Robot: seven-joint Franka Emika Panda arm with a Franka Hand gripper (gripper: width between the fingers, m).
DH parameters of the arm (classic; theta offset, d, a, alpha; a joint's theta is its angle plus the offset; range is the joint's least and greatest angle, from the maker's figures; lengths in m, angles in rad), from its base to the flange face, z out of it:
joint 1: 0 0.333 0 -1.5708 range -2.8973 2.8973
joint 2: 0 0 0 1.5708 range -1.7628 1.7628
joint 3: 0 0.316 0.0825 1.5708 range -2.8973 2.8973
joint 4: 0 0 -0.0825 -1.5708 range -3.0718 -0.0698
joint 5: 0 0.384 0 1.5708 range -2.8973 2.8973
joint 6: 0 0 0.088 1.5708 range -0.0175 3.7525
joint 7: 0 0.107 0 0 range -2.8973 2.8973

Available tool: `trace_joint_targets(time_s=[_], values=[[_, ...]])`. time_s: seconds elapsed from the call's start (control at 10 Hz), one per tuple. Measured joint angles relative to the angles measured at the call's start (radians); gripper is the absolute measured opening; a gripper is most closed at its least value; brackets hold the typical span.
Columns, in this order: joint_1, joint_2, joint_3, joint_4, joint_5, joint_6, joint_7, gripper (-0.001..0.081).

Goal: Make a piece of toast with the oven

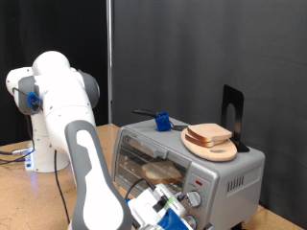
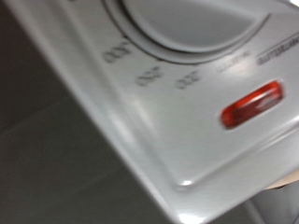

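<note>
Toast, a pale square bread slice (image 1: 163,172), lies inside the boxy silver toaster oven (image 1: 225,177), left of the gripper (image 1: 168,213) at its knobs; finger spread unclear.

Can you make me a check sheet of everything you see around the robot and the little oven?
Surface: wooden table, oven standing on it.
Job's things: silver oven; a bread slice lies inside on the rack behind the glass door; red light beside a round knob.
Clutter: round wooden plate on the oven top, with two stacked bread slices on it; blue clip; black stand.
Grippers: gripper low at the oven's front, close to the knobs.
Cables: thin cable on the table by the robot base.
Surroundings: black curtain behind.
</note>
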Motion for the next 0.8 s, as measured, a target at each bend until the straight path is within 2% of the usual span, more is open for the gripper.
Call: trace_joint_targets(time_s=[0.2,0.4,0.8], values=[[0.008,-0.021,-0.017,-0.031,-0.009,0.042,0.161,0.0682],[0.009,-0.041,-0.023,-0.069,-0.001,0.079,0.272,0.0682],[0.001,-0.044,-0.009,-0.109,0.050,0.084,0.344,0.0682]])
